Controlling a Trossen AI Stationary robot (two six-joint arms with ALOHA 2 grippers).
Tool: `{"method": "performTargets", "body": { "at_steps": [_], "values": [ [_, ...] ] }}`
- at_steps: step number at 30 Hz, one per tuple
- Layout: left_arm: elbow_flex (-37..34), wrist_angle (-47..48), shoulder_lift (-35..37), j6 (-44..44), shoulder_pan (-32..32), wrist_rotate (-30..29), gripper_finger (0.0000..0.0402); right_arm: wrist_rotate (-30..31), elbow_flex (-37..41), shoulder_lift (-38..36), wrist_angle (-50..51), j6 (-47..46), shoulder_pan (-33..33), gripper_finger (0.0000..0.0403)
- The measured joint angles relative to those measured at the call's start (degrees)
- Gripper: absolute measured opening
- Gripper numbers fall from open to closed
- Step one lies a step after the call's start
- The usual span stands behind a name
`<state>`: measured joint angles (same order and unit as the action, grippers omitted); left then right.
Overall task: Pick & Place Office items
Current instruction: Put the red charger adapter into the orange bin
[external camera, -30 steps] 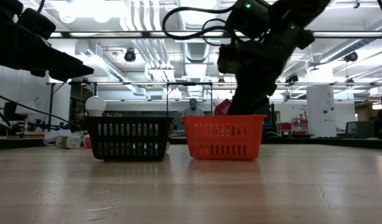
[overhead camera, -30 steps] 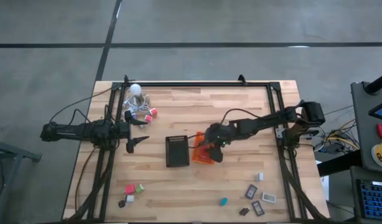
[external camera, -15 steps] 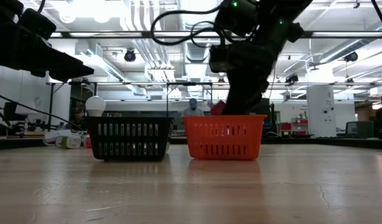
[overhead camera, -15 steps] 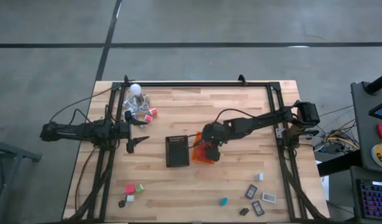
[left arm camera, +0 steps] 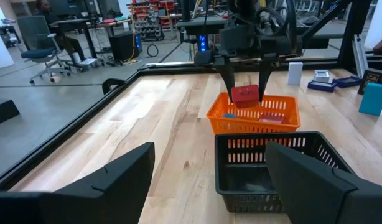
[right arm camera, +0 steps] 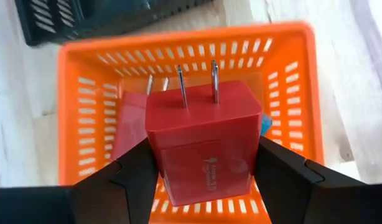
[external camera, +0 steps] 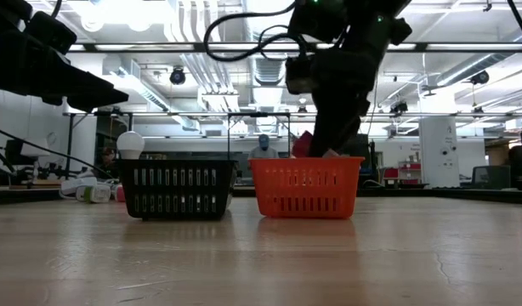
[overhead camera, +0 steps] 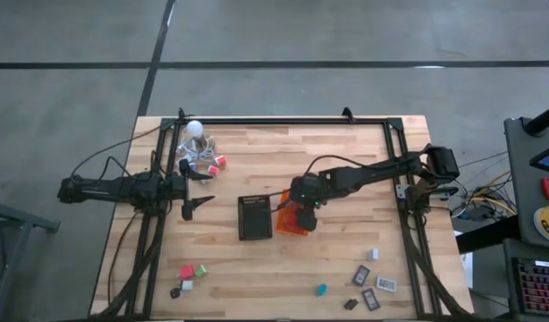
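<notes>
From straight overhead, the right gripper [overhead camera: 299, 213] sat over the orange tray [overhead camera: 286, 224] near the middle of the frame, and what it carried could not be made out there. The right wrist view supplied it: a red plug block [right arm camera: 202, 142] with two metal prongs, clamped between the two dark fingers [right arm camera: 134, 175], jaws part-way closed on its sides, hanging above the orange tray [right arm camera: 85, 56] with a red piece and a blue one lying inside. The left wrist view showed the same block [left arm camera: 245, 94] just above the tray's rim [left arm camera: 253, 119], with the black tray [left arm camera: 272, 171] just beside it, nearer the camera. The low view put the black tray [external camera: 176, 187] left of the orange one [external camera: 307, 185], the block only a red sliver [external camera: 303, 143] above the rim.

The left gripper [overhead camera: 199, 188] waited at the frame's left, jaws spread wide and holding nothing. The overhead view showed the loose office items on the bench [overhead camera: 346, 143]: small blocks [overhead camera: 192, 271] at lower left, flat dark rectangles [overhead camera: 367, 288] and a teal piece [overhead camera: 321, 290] at lower right, a few by the white ball [overhead camera: 194, 128] at upper left.
</notes>
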<state>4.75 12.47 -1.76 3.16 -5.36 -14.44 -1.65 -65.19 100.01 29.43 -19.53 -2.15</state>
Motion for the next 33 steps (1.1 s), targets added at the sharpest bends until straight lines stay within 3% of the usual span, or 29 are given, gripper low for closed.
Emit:
{"method": "performTargets", "body": {
  "at_steps": [12, 33],
  "values": [
    [0.0, 0.0, -0.1, 0.0, 0.0, 0.0, 0.0310, -1.6, -1.9, 4.7, 1.8, 0.2, 0.0, 0.0219],
    [0.0, 0.0, -0.2, 0.0, 0.0, 0.0, 0.0310, -1.8, -1.9, 5.2, 1.0, 0.1, 0.0, 0.0243]
  ]
}}
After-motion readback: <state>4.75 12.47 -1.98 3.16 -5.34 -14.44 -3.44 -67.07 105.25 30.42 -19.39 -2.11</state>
